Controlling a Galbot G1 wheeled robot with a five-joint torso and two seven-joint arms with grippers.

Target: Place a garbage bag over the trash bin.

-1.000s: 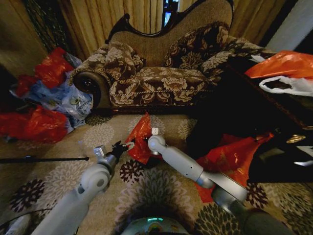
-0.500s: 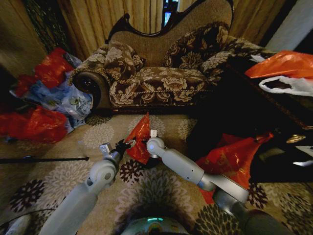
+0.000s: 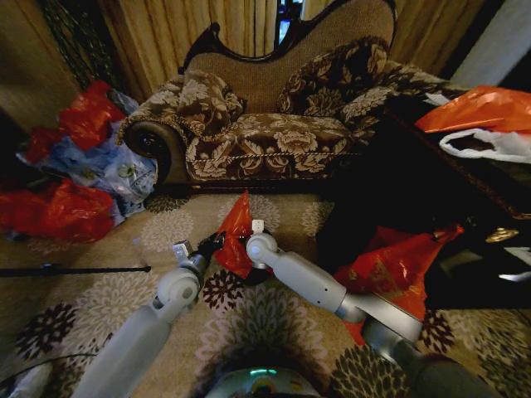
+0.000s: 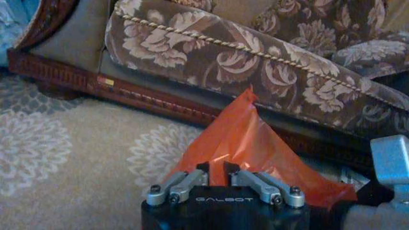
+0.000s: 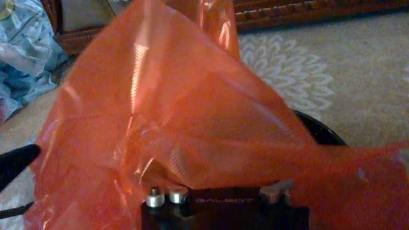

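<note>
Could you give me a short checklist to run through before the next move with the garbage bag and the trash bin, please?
1. Left hand on the garbage bag: fingers nearly together at the bag's lower edge; grip cannot tell.
2. Right hand on the bag: fingers hidden behind plastic; cannot tell.
3. Bag mouth spread open: not ok, it rises to a peak between the hands.
4. Trash bin located: ok, its dark rim shows under the bag.
5. Bag over the rim all round: not ok.
6. Sofa behind, apart from the bag: ok.
</note>
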